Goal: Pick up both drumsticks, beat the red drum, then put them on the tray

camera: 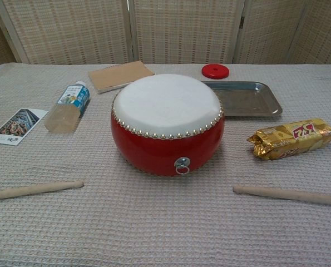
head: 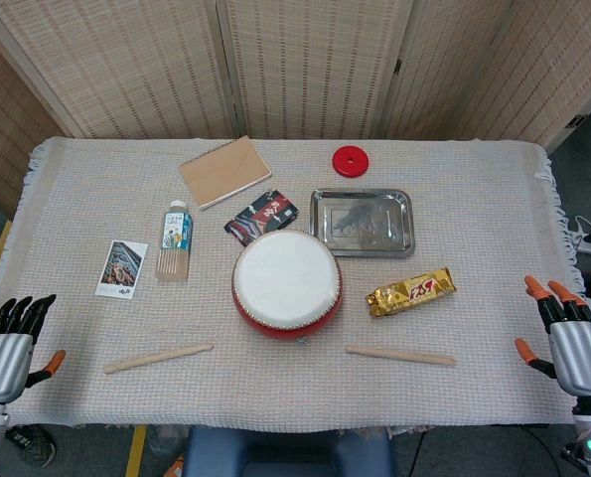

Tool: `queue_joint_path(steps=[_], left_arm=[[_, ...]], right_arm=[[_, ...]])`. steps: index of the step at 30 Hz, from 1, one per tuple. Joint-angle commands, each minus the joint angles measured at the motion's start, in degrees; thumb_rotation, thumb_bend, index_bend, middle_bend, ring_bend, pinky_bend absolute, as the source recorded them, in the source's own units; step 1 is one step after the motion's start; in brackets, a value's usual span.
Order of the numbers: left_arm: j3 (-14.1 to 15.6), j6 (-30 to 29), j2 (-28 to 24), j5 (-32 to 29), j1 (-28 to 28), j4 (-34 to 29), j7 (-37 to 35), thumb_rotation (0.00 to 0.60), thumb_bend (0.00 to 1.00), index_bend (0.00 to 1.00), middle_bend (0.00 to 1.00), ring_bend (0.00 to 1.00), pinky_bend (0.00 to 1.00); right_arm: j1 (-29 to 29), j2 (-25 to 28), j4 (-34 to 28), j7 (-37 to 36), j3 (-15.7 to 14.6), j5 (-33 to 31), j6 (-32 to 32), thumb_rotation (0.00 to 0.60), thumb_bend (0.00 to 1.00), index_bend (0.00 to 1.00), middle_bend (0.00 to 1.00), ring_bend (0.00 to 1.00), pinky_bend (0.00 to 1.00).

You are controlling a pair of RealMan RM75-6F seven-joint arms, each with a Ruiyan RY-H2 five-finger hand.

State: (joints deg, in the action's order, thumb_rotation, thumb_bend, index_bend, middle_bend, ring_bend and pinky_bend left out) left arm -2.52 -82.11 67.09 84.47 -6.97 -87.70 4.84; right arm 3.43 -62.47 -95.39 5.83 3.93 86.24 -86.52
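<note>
The red drum [head: 286,281] with its white skin stands mid-table, also large in the chest view as the red drum [camera: 167,123]. Two wooden drumsticks lie flat in front of it: the left drumstick [head: 158,358] [camera: 34,190] and the right drumstick [head: 400,355] [camera: 288,194]. Behind the drum sits the empty metal tray [head: 362,222] [camera: 244,98]. My left hand [head: 9,348] hovers off the table's left front corner, fingers apart, holding nothing. My right hand [head: 569,338] hangs past the right front edge, likewise empty with fingers spread. Neither hand shows in the chest view.
A drink bottle [head: 175,240] lies on its side left of the drum, with a photo card [head: 122,268] beside it. A notebook [head: 224,171], a dark snack packet [head: 262,217] and a red disc [head: 351,160] lie farther back. A gold snack bar [head: 410,291] lies right of the drum.
</note>
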Motion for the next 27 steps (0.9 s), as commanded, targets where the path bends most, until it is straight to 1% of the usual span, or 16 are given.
queue_joint_path(steps=[1, 12, 19, 22, 23, 26, 27], left_arm=[[-0.15, -0.56, 0.49, 0.12, 0.05, 0.38, -0.16, 0.600, 0.31, 0.07, 0.13, 0.07, 0.04], [-0.76, -3.80, 1.13, -0.04, 1.40, 0.62, -0.41, 0.600, 0.31, 0.09, 0.15, 0.09, 0.06], [-0.29, -4.44, 1.21, 0.73, 1.84, 0.38, -0.96, 0.600, 0.31, 0.10, 0.15, 0.10, 0.06], [-0.31, -4.16, 1.41, 0.48, 1.82, 0.12, -1.12, 0.600, 0.31, 0.13, 0.16, 0.12, 0.07], [-0.21, -3.87, 1.46, 0.61, 1.69, -0.14, -1.25, 0.600, 0.33, 0.15, 0.17, 0.12, 0.07], [0.69, -1.78, 1.18, 1.60, 0.78, -1.15, -1.55, 0.600, 0.43, 0.23, 0.18, 0.13, 0.07], [0.99, -0.91, 1.05, 2.01, 0.34, -1.59, -1.71, 0.600, 0.45, 0.24, 0.19, 0.13, 0.07]], right_arm=[[0.02, -0.03, 0.00, -0.16, 0.17, 0.03, -0.22, 0.600, 0.19, 0.07, 0.22, 0.06, 0.20], [-0.66, 0.22, 0.03, -0.81, -0.04, 1.13, -1.78, 0.600, 0.19, 0.07, 0.22, 0.06, 0.20], [-1.45, 0.30, 0.50, -2.38, -0.64, 1.91, -2.65, 0.600, 0.19, 0.07, 0.22, 0.06, 0.20], [-1.72, 0.39, 0.86, -3.05, -0.84, 2.11, -2.87, 0.600, 0.19, 0.06, 0.22, 0.06, 0.20], [-1.81, 0.46, 0.93, -3.23, -0.82, 2.09, -2.99, 0.600, 0.19, 0.06, 0.22, 0.06, 0.20], [-1.96, 0.58, 1.06, -3.54, -0.64, 2.27, -3.52, 0.600, 0.19, 0.06, 0.22, 0.06, 0.20], [-1.97, 0.57, 1.15, -3.62, -0.61, 2.34, -3.58, 0.600, 0.19, 0.06, 0.22, 0.06, 0.20]])
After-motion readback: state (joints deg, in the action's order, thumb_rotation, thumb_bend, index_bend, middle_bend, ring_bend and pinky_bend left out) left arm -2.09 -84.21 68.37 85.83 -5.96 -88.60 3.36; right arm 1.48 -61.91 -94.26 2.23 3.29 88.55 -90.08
